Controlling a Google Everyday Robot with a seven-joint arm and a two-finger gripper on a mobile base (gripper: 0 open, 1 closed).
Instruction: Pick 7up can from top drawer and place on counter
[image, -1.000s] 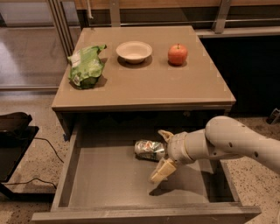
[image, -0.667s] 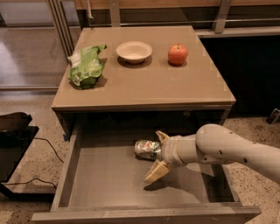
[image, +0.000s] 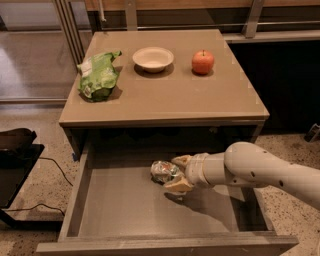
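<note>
Two fingers (image: 181, 160) of my gripper (image: 171, 173) are half open and closing around one 7up can (image: 161, 171), one finger behind it and one in front, not yet closed on its dented sides. The can lies on the floor of the one open top drawer (image: 120, 205), toward the back; the drawer holds that one can. My one pale arm (image: 260, 172) reaches in from the right. Above, the worktop (image: 170, 100) carries three things: one green chip bag (image: 98, 75), one white bowl (image: 153, 58), one red apple (image: 202, 62).

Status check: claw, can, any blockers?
Claw inside top drawer, at 7up can. Can lying sideways. Counter holds chip bag, bowl, apple toward back.
</note>
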